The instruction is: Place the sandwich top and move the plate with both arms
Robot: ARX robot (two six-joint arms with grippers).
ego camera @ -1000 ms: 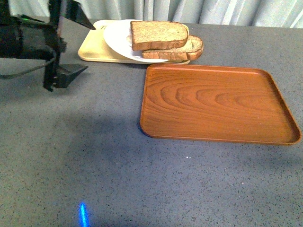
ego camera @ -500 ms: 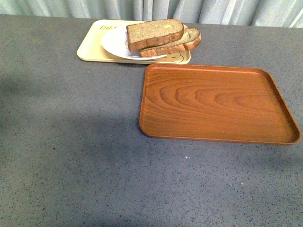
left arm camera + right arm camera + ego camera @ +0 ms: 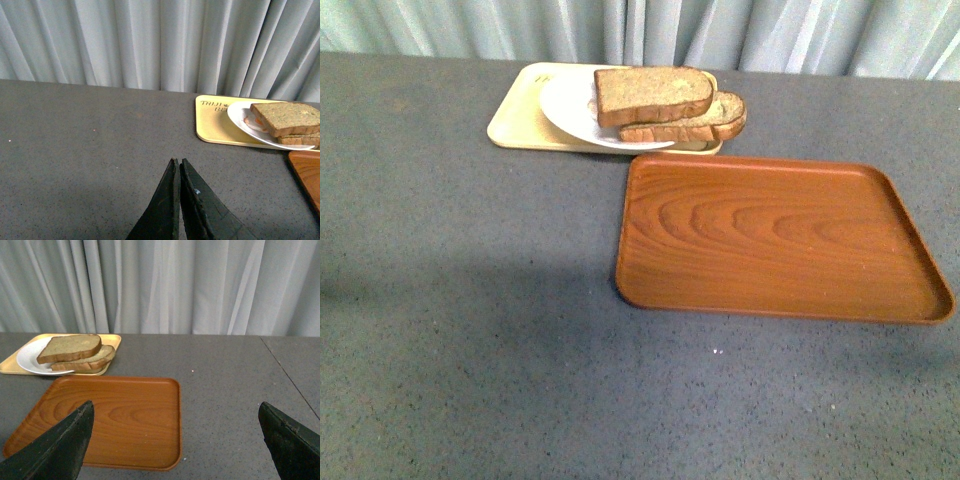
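The sandwich top [image 3: 652, 93], a thick brown slice with a darker crust, lies on a paler slice on the white plate [image 3: 570, 108] at the far side of the table. It also shows in the left wrist view [image 3: 286, 118] and the right wrist view [image 3: 70, 347]. Neither arm appears in the front view. My left gripper [image 3: 177, 162] is shut and empty over bare grey table, well short of the plate [image 3: 239, 116]. My right gripper [image 3: 176, 412] is wide open and holds nothing, hanging over the near edge of the wooden tray, far from the plate [image 3: 27, 359].
The plate rests on a beige rectangular tray [image 3: 520, 122]. A brown wood-grain tray [image 3: 775, 235] lies just in front of it, towards the right. Grey curtains [image 3: 640, 30] hang behind the table's far edge.
The left arm, seen at the far left earlier, has left the front view. The view has shifted slightly; the bread stack and plate sit much as before.
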